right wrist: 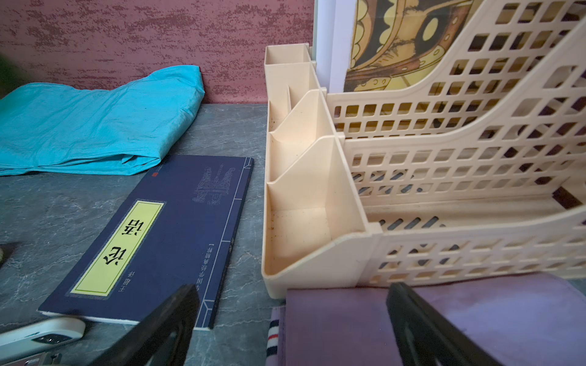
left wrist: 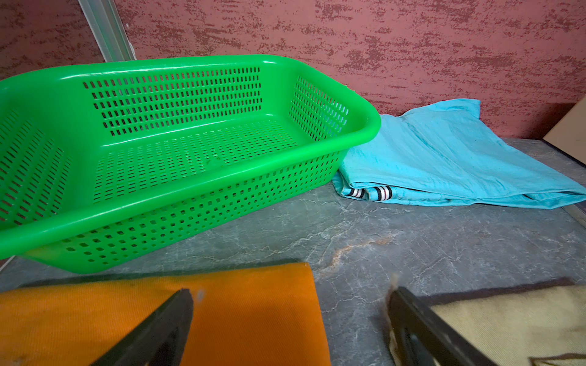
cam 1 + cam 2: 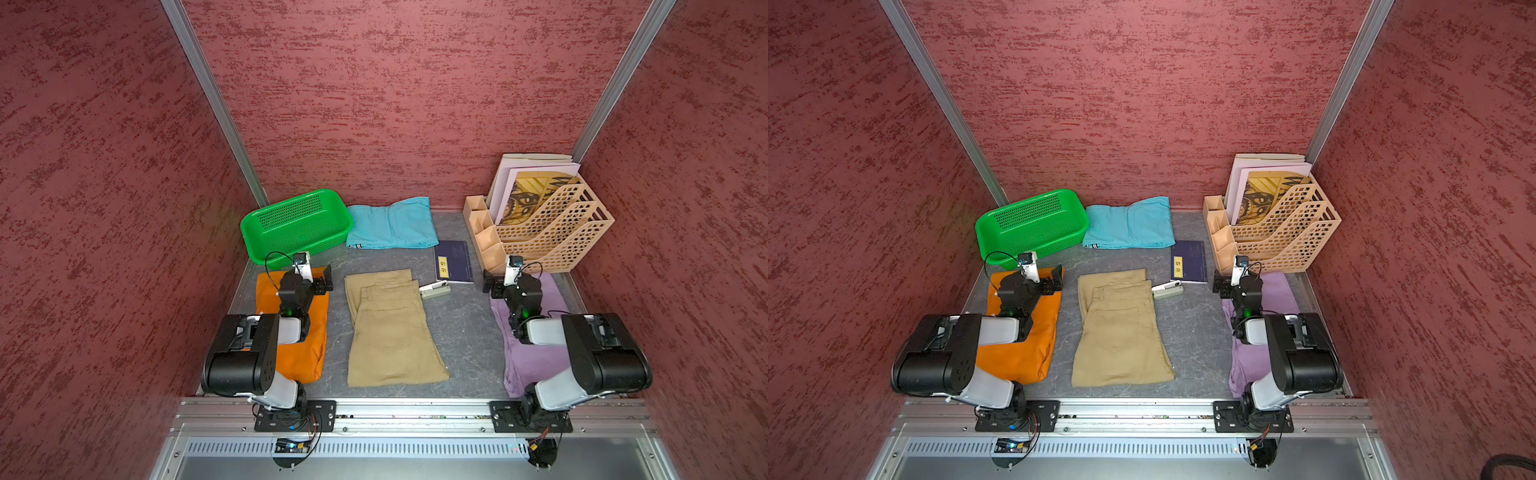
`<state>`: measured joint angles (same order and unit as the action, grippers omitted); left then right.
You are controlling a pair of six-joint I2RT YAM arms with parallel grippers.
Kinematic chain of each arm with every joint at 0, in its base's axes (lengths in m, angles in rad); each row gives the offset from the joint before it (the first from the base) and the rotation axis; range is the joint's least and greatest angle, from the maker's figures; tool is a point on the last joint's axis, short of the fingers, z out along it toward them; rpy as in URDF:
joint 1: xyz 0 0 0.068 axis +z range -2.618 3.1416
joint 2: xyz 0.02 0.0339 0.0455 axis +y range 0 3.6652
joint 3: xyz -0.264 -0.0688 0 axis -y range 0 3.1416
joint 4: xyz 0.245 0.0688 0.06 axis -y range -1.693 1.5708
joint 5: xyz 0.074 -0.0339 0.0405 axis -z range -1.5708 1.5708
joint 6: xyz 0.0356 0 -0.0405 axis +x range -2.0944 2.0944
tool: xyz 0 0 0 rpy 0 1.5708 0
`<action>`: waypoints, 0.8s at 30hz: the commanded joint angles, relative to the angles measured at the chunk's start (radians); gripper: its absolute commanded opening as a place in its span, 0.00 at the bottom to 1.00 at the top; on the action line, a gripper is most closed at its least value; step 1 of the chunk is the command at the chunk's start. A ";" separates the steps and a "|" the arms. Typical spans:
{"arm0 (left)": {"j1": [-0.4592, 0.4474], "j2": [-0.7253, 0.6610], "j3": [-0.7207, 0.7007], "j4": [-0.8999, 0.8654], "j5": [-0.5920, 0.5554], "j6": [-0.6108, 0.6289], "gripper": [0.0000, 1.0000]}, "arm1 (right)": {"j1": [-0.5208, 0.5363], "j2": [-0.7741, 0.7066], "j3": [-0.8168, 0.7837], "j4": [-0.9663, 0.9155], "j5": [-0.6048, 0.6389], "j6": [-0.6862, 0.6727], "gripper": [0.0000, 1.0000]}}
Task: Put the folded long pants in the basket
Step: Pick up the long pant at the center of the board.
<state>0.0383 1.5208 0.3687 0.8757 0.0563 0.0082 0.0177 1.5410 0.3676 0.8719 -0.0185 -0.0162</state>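
Orange pants lie partly beneath the left gripper, spread wide and empty.

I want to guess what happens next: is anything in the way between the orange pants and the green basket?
Nothing visible. Only a strip of bare table separates the orange pants from the empty basket, and the open left pincer hovers over their edge.

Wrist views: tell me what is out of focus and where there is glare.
Left wrist view: the left end effector is close and blurred; the green basket is sharp, with bright glare streaks along its rim. Right wrist view: the right end effector is equally blurred; the blue book is sharp, without strong glare.
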 commanded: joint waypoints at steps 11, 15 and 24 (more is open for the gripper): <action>-0.063 -0.325 0.249 -0.594 -0.112 -0.154 1.00 | 0.030 -0.373 0.204 -0.533 0.314 0.247 0.98; 0.019 -0.428 0.358 -0.914 -0.070 -0.584 1.00 | 0.030 -0.487 0.313 -0.867 0.016 0.502 0.98; 0.057 -0.331 0.621 -1.482 0.516 -0.475 1.00 | 0.403 -0.473 0.379 -1.279 -0.321 0.715 0.98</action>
<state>0.1425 1.1748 0.9417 -0.2749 0.4274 -0.5179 0.2935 1.0477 0.7597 -0.1726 -0.2447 0.5976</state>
